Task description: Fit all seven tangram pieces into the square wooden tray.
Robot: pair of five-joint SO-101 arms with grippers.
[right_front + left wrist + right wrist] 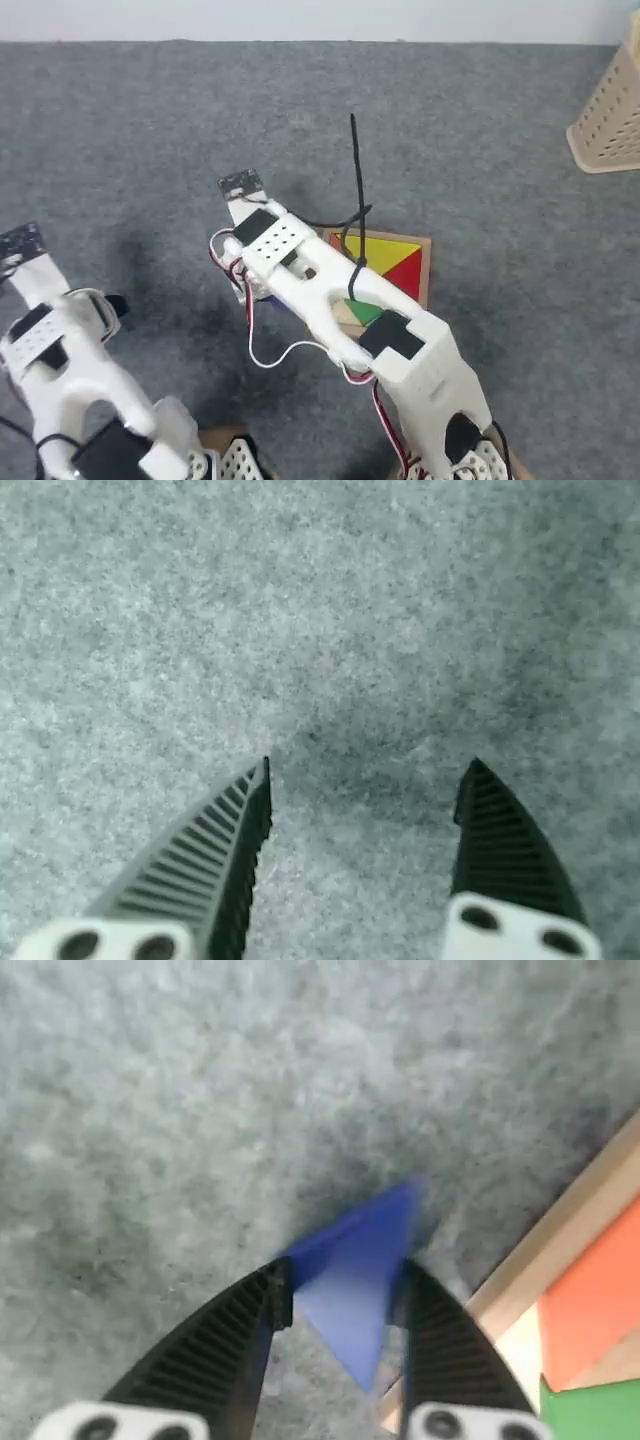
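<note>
Blue triangle is clamped in the right pincer, just beside the tray rim. Tray is partly blocked by the right arm in the high view. Left pincer is held apart over the grey bench, and a basket is set well off.

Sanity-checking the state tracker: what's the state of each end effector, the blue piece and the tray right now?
left end effector: open, empty, over carpet.
right end effector: shut on the blue triangle.
blue triangle: gripped, outside the tray, next to its rim.
tray: partly filled, part of it hidden under the arm.
yellow piece, red piece, green piece: inside the tray.
</note>
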